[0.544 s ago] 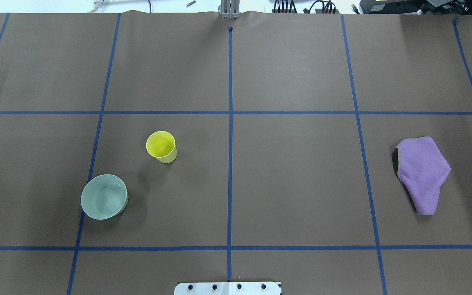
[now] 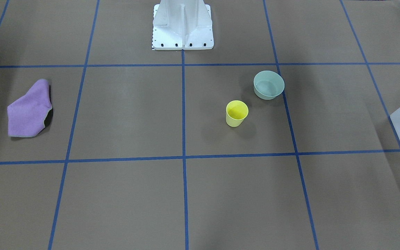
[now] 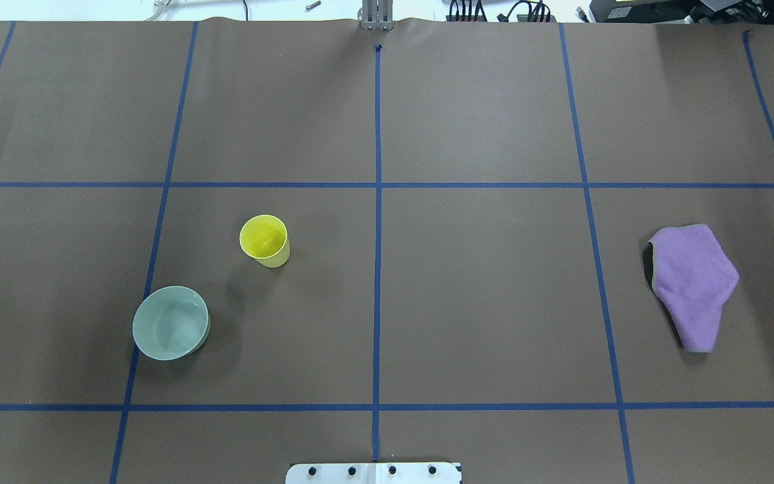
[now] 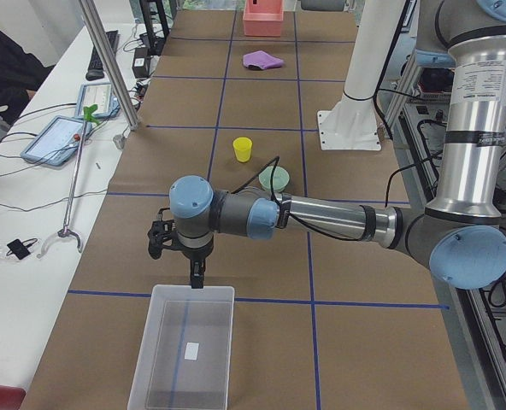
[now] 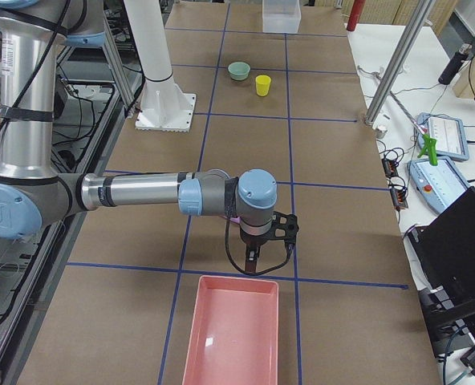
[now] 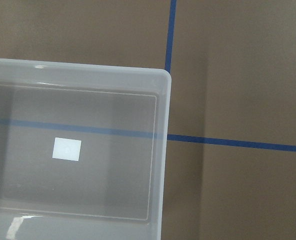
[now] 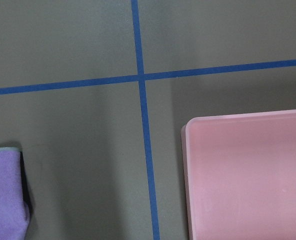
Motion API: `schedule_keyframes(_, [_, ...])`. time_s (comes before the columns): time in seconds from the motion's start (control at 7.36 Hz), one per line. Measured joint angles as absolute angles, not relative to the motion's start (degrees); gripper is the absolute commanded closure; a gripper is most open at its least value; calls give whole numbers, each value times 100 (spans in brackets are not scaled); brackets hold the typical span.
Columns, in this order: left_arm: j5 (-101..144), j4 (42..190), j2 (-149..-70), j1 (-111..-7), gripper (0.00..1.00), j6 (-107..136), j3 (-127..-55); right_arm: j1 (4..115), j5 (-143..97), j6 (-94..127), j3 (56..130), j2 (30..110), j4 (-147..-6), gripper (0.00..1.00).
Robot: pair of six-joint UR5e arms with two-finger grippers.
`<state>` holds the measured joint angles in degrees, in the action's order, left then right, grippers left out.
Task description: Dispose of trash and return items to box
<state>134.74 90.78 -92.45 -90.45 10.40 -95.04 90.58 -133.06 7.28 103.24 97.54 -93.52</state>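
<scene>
The mint-green bowl (image 3: 170,331) and the yellow cup (image 3: 264,240) stand upright and apart on the brown table, on my left half. The translucent box (image 4: 185,359) sits empty at the table's left end; it also shows in the left wrist view (image 6: 78,150). My left gripper (image 4: 197,278) hangs well above the box's rim, far from the cup and bowl. My right gripper (image 5: 252,257) hangs over the table by the rim of a pink tray. Neither gripper shows in the wrist or overhead views, so I cannot tell whether they are open or shut.
A purple cloth (image 3: 693,282) lies crumpled on the right half of the table. A pink tray (image 5: 233,337) sits empty at the right end. The white robot pedestal (image 2: 182,24) stands at the table's near middle edge. Blue tape lines grid the table.
</scene>
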Motion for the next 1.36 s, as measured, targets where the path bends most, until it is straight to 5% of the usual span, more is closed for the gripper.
schedule_keyframes(1.36, [13479,9312,-9539,-9036,2,1606,-9600,9097,-13544,735,10461,9779,-9352,0])
